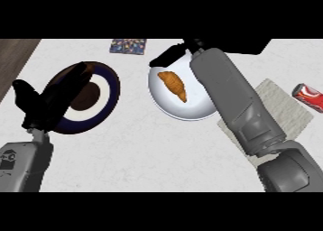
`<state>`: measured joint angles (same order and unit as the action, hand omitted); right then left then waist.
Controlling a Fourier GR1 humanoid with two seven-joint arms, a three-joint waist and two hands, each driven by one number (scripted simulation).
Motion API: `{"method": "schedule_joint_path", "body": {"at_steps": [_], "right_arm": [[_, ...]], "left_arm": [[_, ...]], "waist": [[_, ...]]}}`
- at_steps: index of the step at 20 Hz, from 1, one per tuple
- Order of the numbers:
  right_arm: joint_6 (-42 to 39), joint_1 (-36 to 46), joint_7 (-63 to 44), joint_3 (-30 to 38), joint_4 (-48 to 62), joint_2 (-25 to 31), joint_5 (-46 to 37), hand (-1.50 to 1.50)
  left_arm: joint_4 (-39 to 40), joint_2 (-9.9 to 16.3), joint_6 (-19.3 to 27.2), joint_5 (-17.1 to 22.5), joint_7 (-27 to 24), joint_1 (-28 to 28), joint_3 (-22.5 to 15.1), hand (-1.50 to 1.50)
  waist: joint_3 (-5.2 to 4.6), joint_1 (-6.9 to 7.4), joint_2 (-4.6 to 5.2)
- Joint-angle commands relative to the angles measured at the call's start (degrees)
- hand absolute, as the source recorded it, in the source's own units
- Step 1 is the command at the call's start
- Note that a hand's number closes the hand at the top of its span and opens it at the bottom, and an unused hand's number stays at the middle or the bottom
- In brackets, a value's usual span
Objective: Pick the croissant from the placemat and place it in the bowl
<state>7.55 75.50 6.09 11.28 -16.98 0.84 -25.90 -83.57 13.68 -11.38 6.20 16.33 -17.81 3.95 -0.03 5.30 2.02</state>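
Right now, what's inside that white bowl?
A croissant lies inside the white bowl, left of centre. The right forearm crosses the bowl's right side and hides whatever is there; the right hand shows beyond its far rim.

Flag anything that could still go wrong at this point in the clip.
The croissant already lies in the white bowl, so little remains at risk.
1. The right robot hand hangs over the bowl's far rim; pulling the forearm back low could clip the rim and shift the bowl.
2. The can lies beside the placemat, near the right arm; a wide retreat might roll it.
3. The left robot hand rests at the dark plate's edge and could nudge it.
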Motion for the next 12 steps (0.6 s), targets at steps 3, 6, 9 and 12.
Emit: {"method": "schedule_joint_path", "body": {"at_steps": [3,6,9,12], "right_arm": [[5.52,0.04,4.09,3.41,1.51,3.59,1.50,-1.50],[5.00,-2.46,6.15,4.02,2.09,8.39,1.43,-1.50],[-1.51,-1.67,9.08,5.72,1.71,13.20,3.41,-1.50],[-5.23,-2.65,14.59,4.15,0.05,15.85,2.26,-1.50]], "left_arm": [[0.53,0.61,-0.14,0.35,-0.19,1.46,1.24,0.00],[0.63,1.89,-0.22,0.83,0.04,0.47,2.80,0.00],[-1.82,-0.01,0.38,-0.23,-0.58,3.76,0.86,0.00],[-1.85,0.66,1.44,-0.28,2.36,1.68,1.70,0.00]], "waist": [[0.02,-1.41,-0.51],[0.03,-2.54,-0.87],[0.06,-2.72,-1.10],[0.07,-3.43,-1.30]]}}
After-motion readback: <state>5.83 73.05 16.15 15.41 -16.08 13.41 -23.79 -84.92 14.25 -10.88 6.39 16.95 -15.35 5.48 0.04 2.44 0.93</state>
